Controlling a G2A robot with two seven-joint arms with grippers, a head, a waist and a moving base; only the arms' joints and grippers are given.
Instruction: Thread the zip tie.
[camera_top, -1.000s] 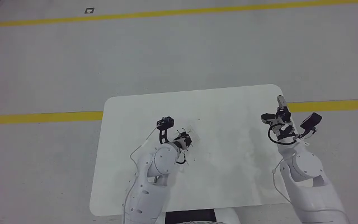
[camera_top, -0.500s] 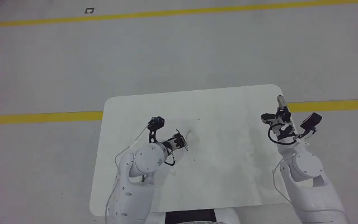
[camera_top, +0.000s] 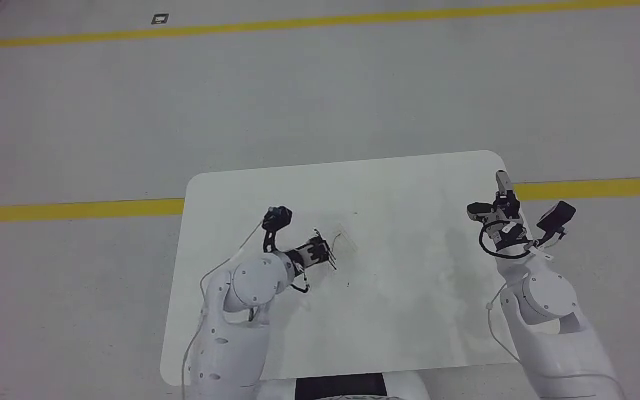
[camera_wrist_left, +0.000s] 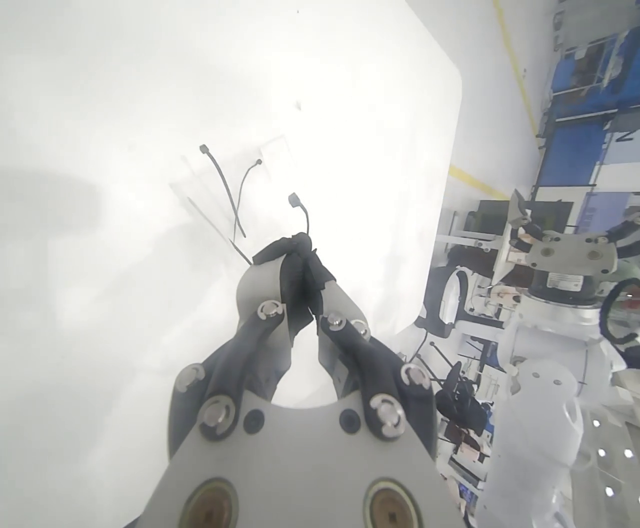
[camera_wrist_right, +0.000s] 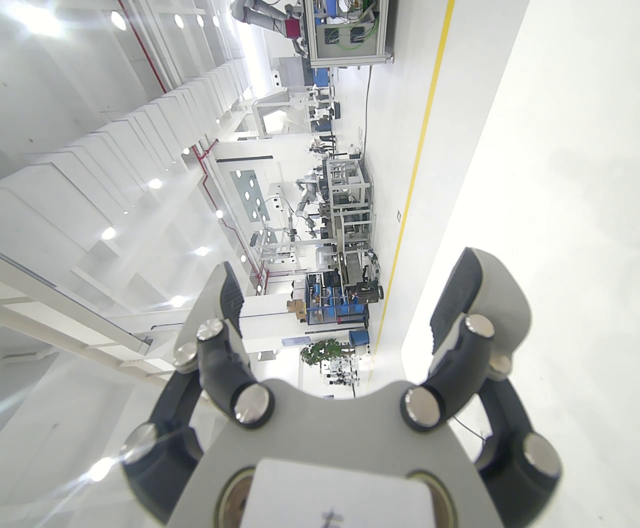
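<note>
The left gripper (camera_wrist_left: 299, 250) has its black padded fingers (camera_wrist_left: 285, 260) pressed tight together on a thin grey plastic zip tie (camera_wrist_left: 295, 201). A short bit of this tie pokes out past the fingertips, and it curves to a little square head. Just beyond it, two more grey zip ties (camera_wrist_left: 220, 182) lie crossed on the white desk (camera_wrist_left: 125, 100), a bit left of the desk's middle. Farther off, at the right edge of the desk, the right gripper (camera_wrist_right: 350, 285) has its fingers spread wide. It points away from the robot, toward the grey floor (camera_top: 300, 100) with its yellow line (camera_top: 100, 210).
</note>
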